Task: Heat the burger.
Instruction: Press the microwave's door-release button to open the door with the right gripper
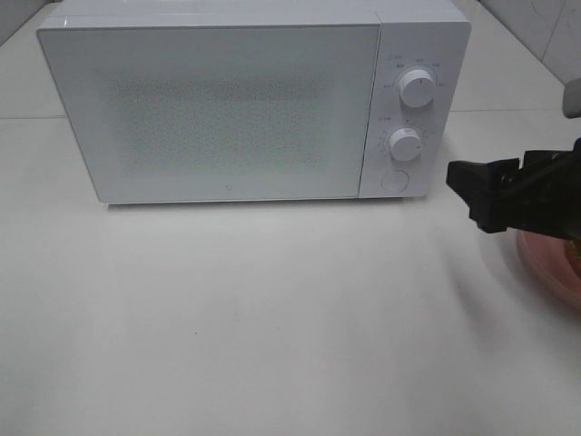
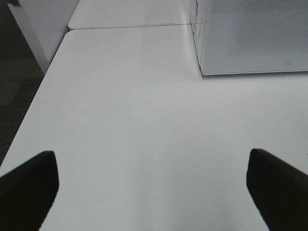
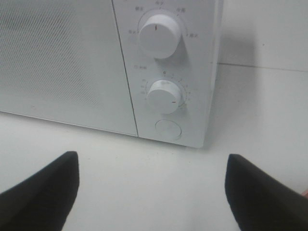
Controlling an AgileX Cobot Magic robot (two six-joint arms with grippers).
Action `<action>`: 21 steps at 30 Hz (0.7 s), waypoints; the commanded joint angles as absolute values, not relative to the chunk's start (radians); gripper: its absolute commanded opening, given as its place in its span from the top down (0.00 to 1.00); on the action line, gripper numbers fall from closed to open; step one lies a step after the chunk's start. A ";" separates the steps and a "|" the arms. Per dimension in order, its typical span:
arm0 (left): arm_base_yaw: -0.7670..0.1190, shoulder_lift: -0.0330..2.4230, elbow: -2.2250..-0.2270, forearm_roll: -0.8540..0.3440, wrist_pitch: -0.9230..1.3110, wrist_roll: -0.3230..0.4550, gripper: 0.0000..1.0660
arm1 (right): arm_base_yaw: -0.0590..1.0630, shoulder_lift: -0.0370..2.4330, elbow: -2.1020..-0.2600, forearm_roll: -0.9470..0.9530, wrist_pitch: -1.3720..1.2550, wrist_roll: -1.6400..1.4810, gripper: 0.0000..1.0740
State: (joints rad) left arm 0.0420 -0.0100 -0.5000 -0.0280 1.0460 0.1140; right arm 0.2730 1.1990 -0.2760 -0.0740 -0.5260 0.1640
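The burger is almost out of view. Only an edge of the pink plate [image 1: 556, 265] shows at the far right of the exterior view, mostly covered by my right arm. My right gripper [image 1: 472, 195] hovers open and empty to the right of the white microwave [image 1: 227, 109], level with its control panel. In the right wrist view the right gripper [image 3: 151, 192] faces the lower knob [image 3: 164, 96] and the round button [image 3: 168, 129]. The microwave door is closed. My left gripper [image 2: 154, 190] is open over bare table, with the microwave [image 2: 255, 38] ahead of it.
The microwave panel carries an upper knob [image 1: 417, 88], a lower knob [image 1: 405, 144] and a round button [image 1: 393, 179]. The white table [image 1: 272, 318] stretches in front of the microwave. In the left wrist view the table edge [image 2: 33, 115] drops to dark floor.
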 commanded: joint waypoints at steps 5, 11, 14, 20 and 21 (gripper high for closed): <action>0.036 -0.024 -0.498 -0.027 1.036 0.108 0.06 | 0.309 1.275 -0.273 -0.075 -0.584 0.394 0.36; 0.036 -0.024 -0.498 -0.027 1.036 0.108 0.06 | 0.309 1.289 -0.273 -0.075 -0.583 0.723 0.52; 0.036 -0.024 -0.498 -0.026 1.036 0.108 0.06 | 0.309 1.289 -0.273 -0.075 -0.581 0.946 0.64; 0.036 -0.024 -0.498 -0.026 1.036 0.108 0.06 | 0.309 1.289 -0.273 -0.080 -0.581 1.293 0.89; 0.036 -0.024 -0.498 -0.026 1.036 0.108 0.06 | 0.309 1.289 -0.273 -0.095 -0.581 1.357 0.95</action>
State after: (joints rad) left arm 0.0420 -0.0100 -0.5000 -0.0270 1.0450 0.1140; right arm 0.3070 1.2890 -0.2740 -0.0750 -0.5730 1.2510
